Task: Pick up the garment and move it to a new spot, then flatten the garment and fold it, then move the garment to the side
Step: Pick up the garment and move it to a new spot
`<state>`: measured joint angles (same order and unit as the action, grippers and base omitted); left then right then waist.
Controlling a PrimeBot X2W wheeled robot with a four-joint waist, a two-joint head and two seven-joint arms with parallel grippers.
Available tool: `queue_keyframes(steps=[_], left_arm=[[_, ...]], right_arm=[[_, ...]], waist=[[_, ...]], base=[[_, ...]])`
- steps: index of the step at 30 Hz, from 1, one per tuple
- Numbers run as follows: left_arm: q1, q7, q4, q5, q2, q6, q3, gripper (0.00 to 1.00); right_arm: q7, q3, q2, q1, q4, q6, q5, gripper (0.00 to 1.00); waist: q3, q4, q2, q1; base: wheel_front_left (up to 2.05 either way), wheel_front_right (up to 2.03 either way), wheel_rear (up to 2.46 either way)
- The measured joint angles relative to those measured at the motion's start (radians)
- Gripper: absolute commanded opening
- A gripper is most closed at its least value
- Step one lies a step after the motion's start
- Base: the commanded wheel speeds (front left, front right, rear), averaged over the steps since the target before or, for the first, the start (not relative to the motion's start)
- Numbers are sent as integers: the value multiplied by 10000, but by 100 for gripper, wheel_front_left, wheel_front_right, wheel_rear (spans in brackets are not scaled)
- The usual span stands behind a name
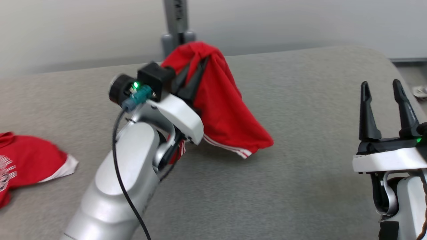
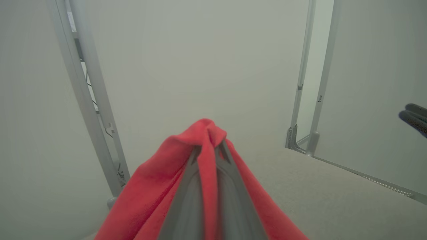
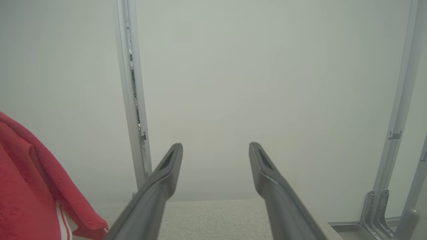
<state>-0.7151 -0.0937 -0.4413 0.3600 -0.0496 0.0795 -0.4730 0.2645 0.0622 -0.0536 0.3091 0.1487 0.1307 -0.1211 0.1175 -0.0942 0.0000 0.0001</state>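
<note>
Your left claw (image 1: pixel 201 66) was clamped shut on the red garment (image 1: pixel 223 110), holding it bunched up above the middle of the grey worktop (image 1: pixel 300 173), its white-striped hem hanging low toward the surface. Your right claw (image 1: pixel 380 85) stood empty at the right, fingers spread wide. A second red cloth (image 1: pixel 30 160) lay at the worktop's left edge.

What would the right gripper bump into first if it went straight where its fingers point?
Nothing close: the open right gripper points out over the grey table at the pale wall, likely the first thing it would meet, though how far is unclear. The red garment hangs off to one side.
</note>
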Motion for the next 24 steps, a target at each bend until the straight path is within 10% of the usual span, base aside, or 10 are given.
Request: queue_keyframes(steps=[14,16,17,24], left_arm=[[-28,-1072,-2109,1714,27,-1179,-3319,0],[-174,-1133,-2472,1925,15,-1239,-3666,79],[-209,-1133,-2654,2019,15,-1231,-3870,100],[-382,-1394,-3453,2761,13,-1264,-4385,100]], right_arm=[[0,265,36,319,31,0,-610,100],[0,245,38,321,84,0,-654,100],[0,244,38,323,109,0,-671,100],[0,290,42,372,209,0,-665,100]], waist=[[1047,-2163,0,0],[1220,-2302,0,-1],[1287,-2354,0,0],[1230,-2181,0,-1]], base=[[0,0,0],[0,0,0],[0,0,0],[0,0,0]])
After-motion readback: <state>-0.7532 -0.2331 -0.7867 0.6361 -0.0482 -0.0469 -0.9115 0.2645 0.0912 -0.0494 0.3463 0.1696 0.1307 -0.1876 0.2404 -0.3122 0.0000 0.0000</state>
